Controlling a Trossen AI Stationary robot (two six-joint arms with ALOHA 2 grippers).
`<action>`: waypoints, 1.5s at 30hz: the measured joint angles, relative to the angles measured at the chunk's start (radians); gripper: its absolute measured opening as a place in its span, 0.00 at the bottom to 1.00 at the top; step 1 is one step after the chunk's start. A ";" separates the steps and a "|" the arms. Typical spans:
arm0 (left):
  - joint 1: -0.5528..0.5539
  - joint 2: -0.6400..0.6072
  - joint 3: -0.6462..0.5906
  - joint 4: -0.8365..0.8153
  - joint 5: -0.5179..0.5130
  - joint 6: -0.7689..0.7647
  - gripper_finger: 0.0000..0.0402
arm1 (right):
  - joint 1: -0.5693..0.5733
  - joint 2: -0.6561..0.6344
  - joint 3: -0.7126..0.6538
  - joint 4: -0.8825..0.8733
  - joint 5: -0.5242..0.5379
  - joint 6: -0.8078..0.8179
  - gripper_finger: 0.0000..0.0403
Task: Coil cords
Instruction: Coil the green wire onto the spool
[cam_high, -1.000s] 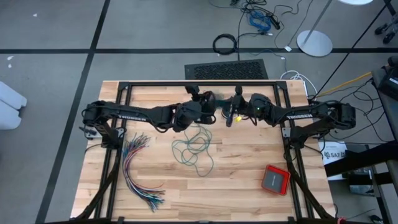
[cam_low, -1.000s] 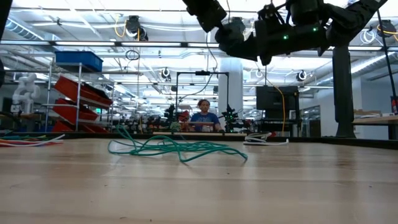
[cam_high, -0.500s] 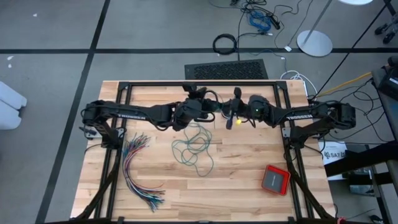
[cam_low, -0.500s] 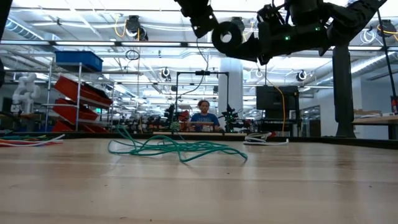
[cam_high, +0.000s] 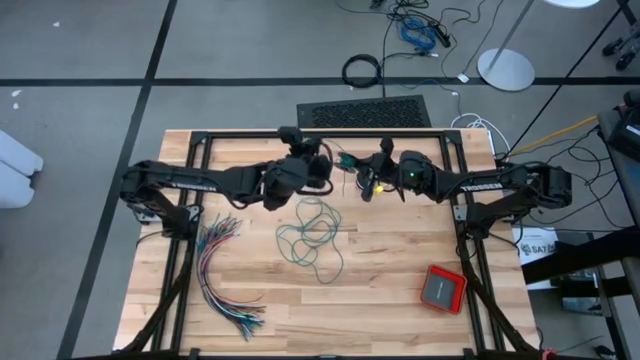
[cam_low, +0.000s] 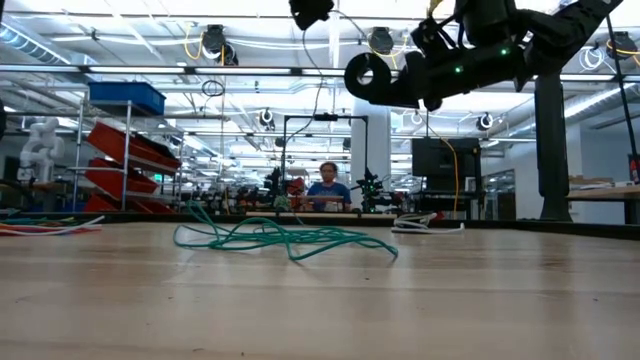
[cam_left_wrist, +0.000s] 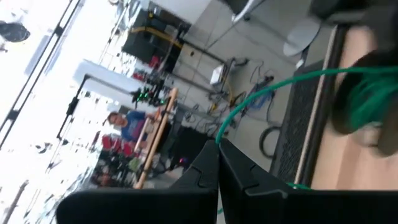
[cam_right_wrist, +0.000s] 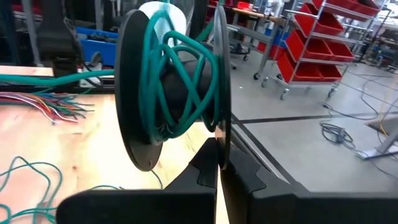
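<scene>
Looking down from above, you had both arms raised over the far middle of the bench (cam_high: 400, 260), their tips nearly meeting. Your right pincer (cam_right_wrist: 219, 163) was clenched on the flange of a black spool (cam_right_wrist: 171, 87), held on edge well above the wood; several turns of the teal-green cord (cam_high: 312, 235) were already wound around its hub. Your left pincer (cam_left_wrist: 218, 163) was clenched on that same cord, which ran from its closed fingertips in a slack arc across to the spool. In the low view the spool (cam_low: 372, 76) hung high over the bench with the left pincer (cam_low: 311, 12) higher still and just beside it.

The rest of the teal-green cord lay loose in a tangle of loops on the bench, a little nearer than the two pincers and between the arms. A fanned bundle of many-coloured wires (cam_high: 225, 272) lay near the left edge, well apart from the tangle, and a red box (cam_high: 442, 288) sat toward the near right corner. Beyond the bench, a person (cam_low: 328, 188) sat at a desk in the room.
</scene>
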 joint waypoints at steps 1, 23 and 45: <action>0.009 -0.002 0.000 -0.008 -0.009 -0.001 0.00 | 0.000 0.000 0.000 0.002 -0.004 0.000 0.00; 0.155 -0.012 -0.107 -0.270 0.276 -0.430 0.00 | 0.003 0.000 0.000 0.088 0.025 0.025 0.00; 0.157 0.128 -0.296 0.391 0.526 -0.542 0.00 | 0.002 0.030 0.000 0.170 0.240 0.054 0.00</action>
